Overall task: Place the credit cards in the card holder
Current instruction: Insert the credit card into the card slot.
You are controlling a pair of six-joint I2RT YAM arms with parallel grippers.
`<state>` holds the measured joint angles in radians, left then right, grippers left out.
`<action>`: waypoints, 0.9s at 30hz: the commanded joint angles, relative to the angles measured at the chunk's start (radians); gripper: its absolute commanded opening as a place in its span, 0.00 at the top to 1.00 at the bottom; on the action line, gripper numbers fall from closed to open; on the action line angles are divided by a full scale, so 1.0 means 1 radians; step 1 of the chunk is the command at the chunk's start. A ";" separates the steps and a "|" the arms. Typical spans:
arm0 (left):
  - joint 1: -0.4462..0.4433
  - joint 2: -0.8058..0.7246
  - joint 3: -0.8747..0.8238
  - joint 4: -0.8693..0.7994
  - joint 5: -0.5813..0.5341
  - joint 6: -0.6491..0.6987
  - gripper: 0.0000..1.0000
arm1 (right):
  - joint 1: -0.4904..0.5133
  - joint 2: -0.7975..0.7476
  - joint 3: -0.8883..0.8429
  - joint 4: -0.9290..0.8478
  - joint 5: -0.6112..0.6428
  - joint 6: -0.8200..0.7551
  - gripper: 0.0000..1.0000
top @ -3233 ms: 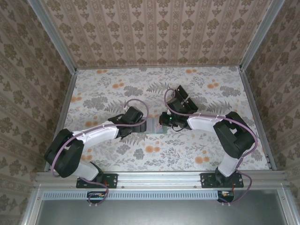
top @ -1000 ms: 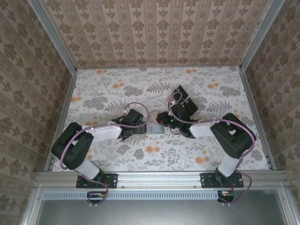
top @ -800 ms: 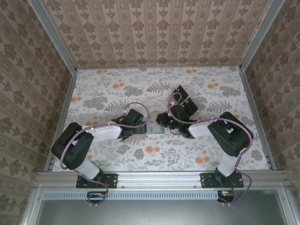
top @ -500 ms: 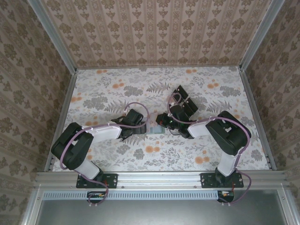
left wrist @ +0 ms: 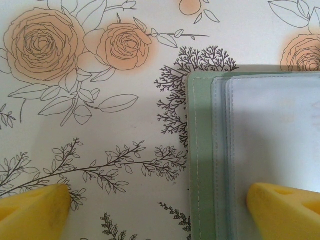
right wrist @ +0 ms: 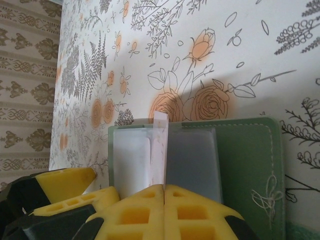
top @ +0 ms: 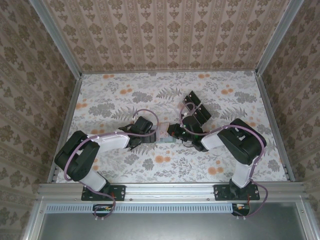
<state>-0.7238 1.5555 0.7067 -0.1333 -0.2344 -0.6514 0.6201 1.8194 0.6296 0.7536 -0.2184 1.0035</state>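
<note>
Overhead: the card holder point(top: 166, 140) is seen near the middle of the table point(top: 125, 95), well apart from every edge, with the left gripper point(top: 152, 136) and right gripper point(top: 172, 133) close over it.
Left wrist: the left gripper point(left wrist: 155, 195) is spread wide, one finger over the card holder's pale pockets, the other over bare table.
Right wrist: a credit card point(right wrist: 159, 145) is pinched edge-on in the clenched right gripper point(right wrist: 165, 187), above the opened card holder.
Handling: the credit card is judged light, stiff and slick; a pinch at one short edge is advised.

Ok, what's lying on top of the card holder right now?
On the open card holder lie pale flat panels, cards or pockets, I cannot tell. The right gripper pinches one credit card tilted nearly flat over it. Its lower edge is hidden by that gripper.
</note>
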 commanded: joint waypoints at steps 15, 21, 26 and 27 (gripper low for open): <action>0.010 0.010 -0.038 -0.090 -0.022 -0.010 0.00 | 0.037 0.047 -0.048 0.058 -0.038 0.032 1.00; 0.009 0.008 -0.038 -0.092 -0.024 -0.009 0.00 | 0.036 0.040 -0.066 0.047 -0.033 0.036 1.00; 0.011 0.009 -0.040 -0.092 -0.023 -0.010 0.00 | 0.036 0.044 -0.064 0.039 -0.036 0.039 1.00; 0.010 0.008 -0.039 -0.092 -0.023 -0.010 0.00 | 0.036 0.047 -0.059 0.036 -0.039 0.039 1.00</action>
<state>-0.7238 1.5547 0.7063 -0.1333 -0.2348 -0.6514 0.6472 1.8435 0.5835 0.8318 -0.2413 1.0336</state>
